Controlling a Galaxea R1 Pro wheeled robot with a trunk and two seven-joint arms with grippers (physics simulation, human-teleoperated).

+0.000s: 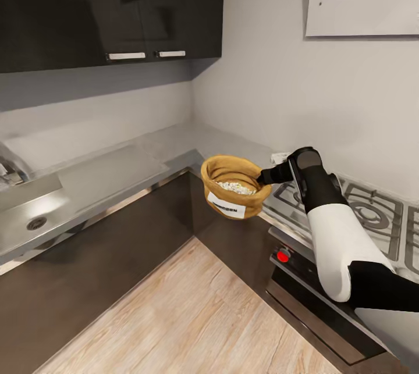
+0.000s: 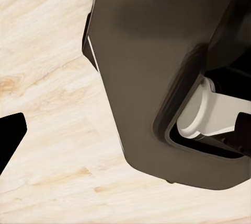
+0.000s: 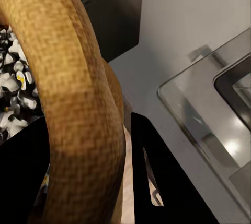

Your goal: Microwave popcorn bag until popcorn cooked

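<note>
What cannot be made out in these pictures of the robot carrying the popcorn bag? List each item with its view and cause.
- Label on the popcorn bag, head view: too small and tilted to read.
- Right hand, head view: its grip on the rim is too small and dark to make out; in the right wrist view the rolled rim sits between its fingers.
- Left hand, left wrist view: the picture edges cut off all but its fingertips.
- Sink, head view: cut by the picture edge.

The right arm (image 1: 331,228) reaches forward at mid-height, its pincer (image 1: 269,176) clamped on the bag's (image 1: 233,188) rolled rim.
</note>
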